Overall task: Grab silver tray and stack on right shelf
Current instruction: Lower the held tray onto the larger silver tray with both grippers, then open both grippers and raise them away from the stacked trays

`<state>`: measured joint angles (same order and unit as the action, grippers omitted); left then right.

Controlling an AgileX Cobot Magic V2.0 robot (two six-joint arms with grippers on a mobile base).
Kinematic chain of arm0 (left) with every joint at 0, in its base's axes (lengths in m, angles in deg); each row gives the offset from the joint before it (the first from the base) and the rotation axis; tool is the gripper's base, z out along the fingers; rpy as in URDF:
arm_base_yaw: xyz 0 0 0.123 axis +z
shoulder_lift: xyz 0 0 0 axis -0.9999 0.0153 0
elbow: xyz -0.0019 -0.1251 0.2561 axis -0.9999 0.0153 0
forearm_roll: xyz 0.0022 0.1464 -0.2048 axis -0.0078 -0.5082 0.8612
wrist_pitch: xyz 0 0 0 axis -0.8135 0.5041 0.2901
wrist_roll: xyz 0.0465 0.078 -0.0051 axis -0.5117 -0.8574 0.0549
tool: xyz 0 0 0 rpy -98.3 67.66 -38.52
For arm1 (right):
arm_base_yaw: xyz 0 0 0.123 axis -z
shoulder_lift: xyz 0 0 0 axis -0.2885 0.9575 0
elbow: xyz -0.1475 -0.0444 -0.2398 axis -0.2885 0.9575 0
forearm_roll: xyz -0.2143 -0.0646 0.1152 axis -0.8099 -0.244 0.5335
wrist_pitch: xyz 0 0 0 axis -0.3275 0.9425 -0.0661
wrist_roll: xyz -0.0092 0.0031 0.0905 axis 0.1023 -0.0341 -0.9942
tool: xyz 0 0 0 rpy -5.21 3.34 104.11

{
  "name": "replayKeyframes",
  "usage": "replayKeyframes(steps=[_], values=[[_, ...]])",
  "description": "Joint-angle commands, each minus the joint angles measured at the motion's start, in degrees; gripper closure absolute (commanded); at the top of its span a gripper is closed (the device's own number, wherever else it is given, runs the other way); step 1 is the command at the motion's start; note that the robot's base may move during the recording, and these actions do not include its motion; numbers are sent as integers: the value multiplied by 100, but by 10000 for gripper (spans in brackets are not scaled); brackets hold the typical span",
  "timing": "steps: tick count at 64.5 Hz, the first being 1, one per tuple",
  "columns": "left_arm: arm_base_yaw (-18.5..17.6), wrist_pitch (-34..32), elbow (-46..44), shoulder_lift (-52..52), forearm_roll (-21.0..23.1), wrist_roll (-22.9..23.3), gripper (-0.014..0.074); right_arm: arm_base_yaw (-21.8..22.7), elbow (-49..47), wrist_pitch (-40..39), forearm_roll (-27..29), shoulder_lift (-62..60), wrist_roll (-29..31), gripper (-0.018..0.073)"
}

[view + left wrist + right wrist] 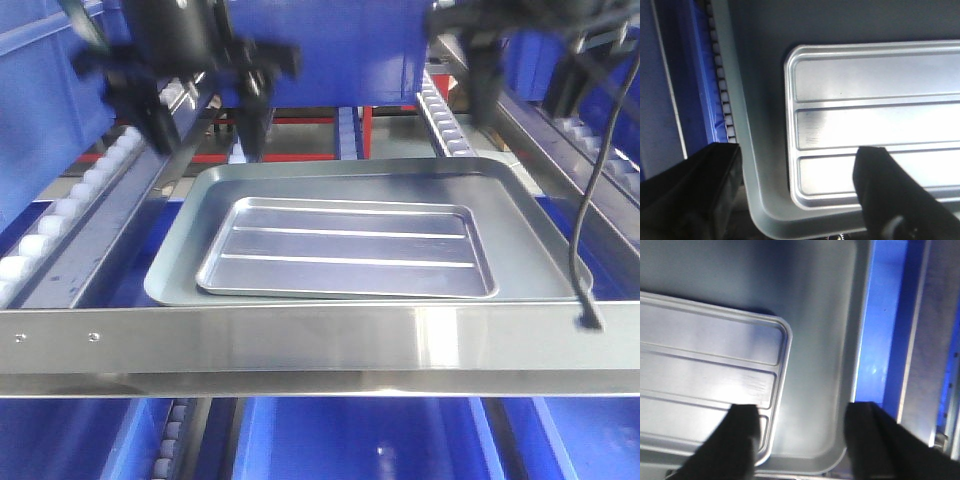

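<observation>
The silver tray (350, 250), shiny with two raised ribs, lies flat inside a larger dull grey tray (525, 215) on the right shelf, behind its steel front bar (320, 340). My left gripper (205, 115) hovers open above the trays' far left corner. In the left wrist view its jaws (797, 195) straddle the silver tray's corner (875, 120) and the grey tray's rim (765, 100). My right gripper (525, 70) hovers open above the far right corner. In the right wrist view it (807, 440) spans the silver tray's edge (705, 365) and the grey tray's floor (820, 340). Both grippers are empty.
White roller lanes (70, 205) run along the left and another lane (440, 120) at the back right. Blue bins (330, 50) stand behind, and more (350, 440) sit below the bar. A black cable (585, 250) hangs over the grey tray's right edge.
</observation>
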<state>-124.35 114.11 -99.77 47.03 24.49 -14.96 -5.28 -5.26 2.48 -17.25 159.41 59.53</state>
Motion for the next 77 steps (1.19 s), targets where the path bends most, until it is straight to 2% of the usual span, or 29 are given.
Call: replayKeyframes(steps=[1, 10, 17, 25, 34, 48, 57, 77], values=[[-71, 45, -149, -805, -146, -310, 357, 31, -206, -54, -166, -638, 38, 272], [-239, 85, 380, -1647, -240, -487, 565, 20, -145, 188, -166, -1082, 138, 430], [-358, -408, 1198, -2359, -288, -487, 707, 20, 225, 91, -166, -1457, 152, 511], [-398, -1449, 2479, -3200, -211, -477, 688, 20, 1072, -327, -166, -1975, 193, 510], [-398, -2652, 3975, -3964, -186, -477, 688, 20, 2464, -1229, -166, -2598, 195, 510], [-398, -4071, 5867, -4865, -82, -477, 689, 20, 4548, -2604, -284, -3683, 195, 511], [-398, -4142, 6270, -5708, 194, -477, 689, 20, 5244, -2792, -320, -4788, 195, 511], [-398, -3751, 6282, -8148, 194, -477, 689, 20, 5294, -2684, -331, -7771, 195, 511]])
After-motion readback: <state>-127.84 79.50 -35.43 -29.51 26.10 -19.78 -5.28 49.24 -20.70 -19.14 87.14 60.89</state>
